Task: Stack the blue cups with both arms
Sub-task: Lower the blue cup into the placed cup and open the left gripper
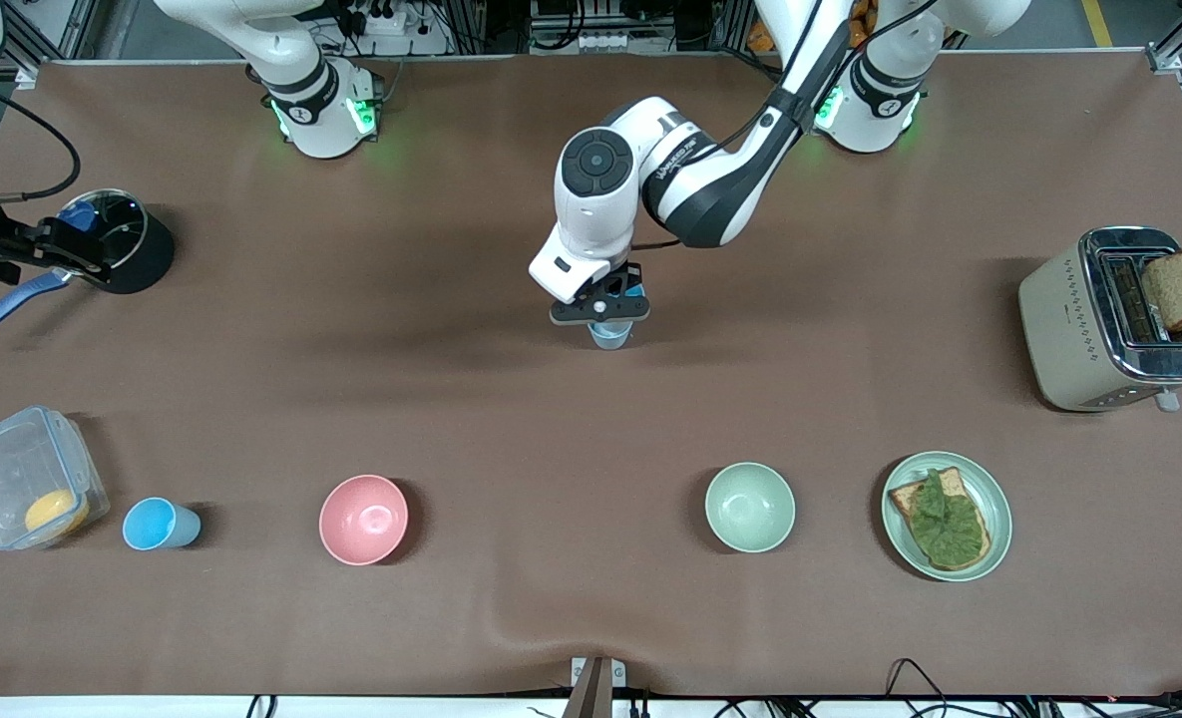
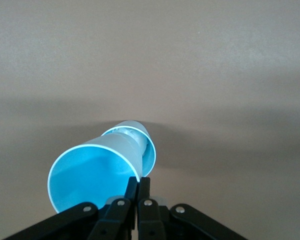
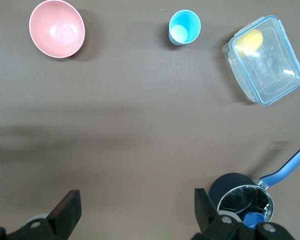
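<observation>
While the left arm reaches to mid-counter, its left pincer (image 1: 600,309) is clamped shut on the rim of a held blue cup (image 2: 92,175), fingers (image 2: 131,196) pressed together on the wall; a lower blue cup (image 2: 135,135) sits just under it, whether nested or merely beneath cannot be told.

Right pincer (image 3: 135,212): fingers wide apart, holding nothing, over the dark pot (image 1: 122,239) at the right arm's end.

Third blue cup (image 1: 157,524): upright, between the clear lidded box (image 1: 27,479) and the pink bowl (image 1: 363,519).

Brown counter (image 1: 451,399): also carries a green bowl (image 1: 749,507), plate of toast (image 1: 947,515), toaster (image 1: 1114,319).

Right arm's wrist: cut off at the frame edge.
</observation>
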Controlling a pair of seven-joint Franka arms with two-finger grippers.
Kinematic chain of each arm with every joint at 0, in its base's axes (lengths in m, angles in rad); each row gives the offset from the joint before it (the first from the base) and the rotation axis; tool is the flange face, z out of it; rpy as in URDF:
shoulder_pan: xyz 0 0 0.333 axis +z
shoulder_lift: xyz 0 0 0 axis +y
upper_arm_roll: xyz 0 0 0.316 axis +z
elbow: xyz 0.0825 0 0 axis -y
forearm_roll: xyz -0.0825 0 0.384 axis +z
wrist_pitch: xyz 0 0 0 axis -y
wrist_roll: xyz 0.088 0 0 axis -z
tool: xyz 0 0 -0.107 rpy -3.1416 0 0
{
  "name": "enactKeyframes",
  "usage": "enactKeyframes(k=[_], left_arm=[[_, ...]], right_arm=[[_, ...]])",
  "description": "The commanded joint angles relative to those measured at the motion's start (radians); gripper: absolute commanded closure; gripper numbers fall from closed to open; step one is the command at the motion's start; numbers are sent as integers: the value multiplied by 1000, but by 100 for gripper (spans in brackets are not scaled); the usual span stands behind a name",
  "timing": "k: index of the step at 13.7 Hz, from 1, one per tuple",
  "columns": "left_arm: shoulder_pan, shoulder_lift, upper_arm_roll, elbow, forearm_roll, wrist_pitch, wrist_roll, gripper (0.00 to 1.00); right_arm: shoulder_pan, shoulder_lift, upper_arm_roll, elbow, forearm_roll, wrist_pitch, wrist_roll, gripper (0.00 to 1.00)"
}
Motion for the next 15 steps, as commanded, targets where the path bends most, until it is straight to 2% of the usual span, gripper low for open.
enactKeyframes(k=[1, 7, 10, 14, 15], left_arm=[[-24, 26, 16, 40, 17, -12, -50, 100], [-28, 36, 16, 40, 17, 11, -54, 100], [-28, 36, 16, 40, 18, 11, -54, 60], [-27, 33, 18, 40, 21, 11, -51, 48], [-25, 25, 18, 39, 23, 11, -48, 39]], right_arm=[[-6, 9, 0, 19, -4, -10, -9, 0], [-6, 9, 0, 19, -2, -13, -10, 0], [-3, 9, 0, 19, -2, -13, -10, 0], [-6, 9, 0, 19, -2, -13, -10, 0], [-6, 9, 0, 18, -2, -15, -10, 0]])
